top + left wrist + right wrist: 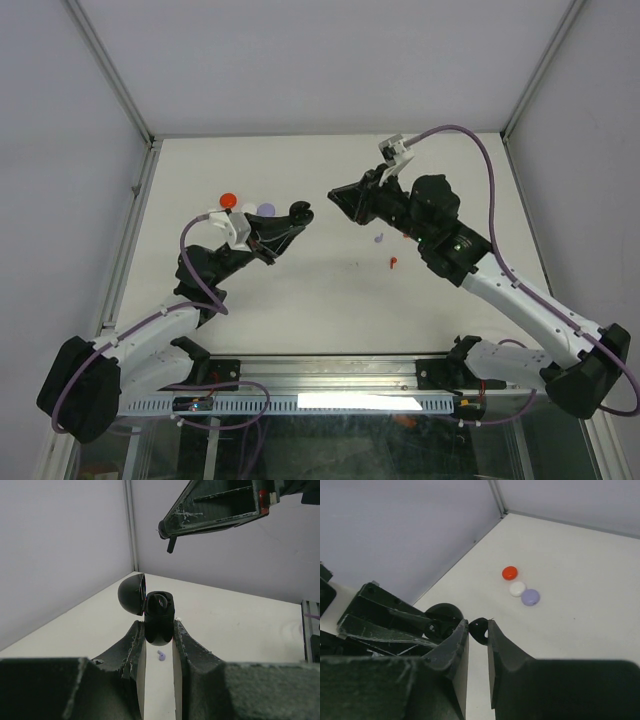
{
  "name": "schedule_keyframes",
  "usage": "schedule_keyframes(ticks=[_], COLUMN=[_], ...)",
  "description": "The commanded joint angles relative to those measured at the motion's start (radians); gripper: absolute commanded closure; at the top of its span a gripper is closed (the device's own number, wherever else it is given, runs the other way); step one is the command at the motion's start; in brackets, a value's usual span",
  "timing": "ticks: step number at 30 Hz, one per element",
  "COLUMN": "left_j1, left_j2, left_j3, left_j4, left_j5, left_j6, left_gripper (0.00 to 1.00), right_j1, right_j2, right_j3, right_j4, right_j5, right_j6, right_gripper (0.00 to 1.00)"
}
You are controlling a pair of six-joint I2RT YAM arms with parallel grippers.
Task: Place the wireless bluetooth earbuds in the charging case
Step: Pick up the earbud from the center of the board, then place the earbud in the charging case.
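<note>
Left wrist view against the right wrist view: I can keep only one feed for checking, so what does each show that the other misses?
Only the left wrist view: a lavender earbud lying on the table. Only the right wrist view: the red disc, white disc and lavender disc. Both: the black charging case held in the left gripper, and the black earbud pinched by the right gripper.
</note>
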Motion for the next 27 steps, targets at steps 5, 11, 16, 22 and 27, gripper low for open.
schedule_keyframes(ticks=[5,11,16,22,27], left_j1=[-0.004,-0.004,-0.004,-0.004,-0.005], left_j2=[0.025,0.026,0.021,0.020,0.016], left_j3=[0.017,0.016,0.015,0.013,0.011], left_j4=[0.133,0.170,0.183,0.199,0.222], left_j5=[0.072,0.093,0.098,0.108,0.105], left_j6=[0.040,0.031,0.025,0.023,0.007], left_gripper=[1.00,1.00,1.00,1.00,1.00], right_j1=[0.101,0.146,0.165,0.167,0.171], right_j2=[-0.055,-0.029,-0.015,0.005,0.013], right_j3=[-0.078,-0.104,-0.122,-0.119,-0.126], right_j4=[0.298,0.365,0.376,0.380,0.387], right_j5=[-0.038,-0.040,0.005,-0.008,-0.001], right_j6=[0.013,0.017,0.029,0.046,0.063], right_gripper=[0.91,0.91,0.91,0.92,0.92])
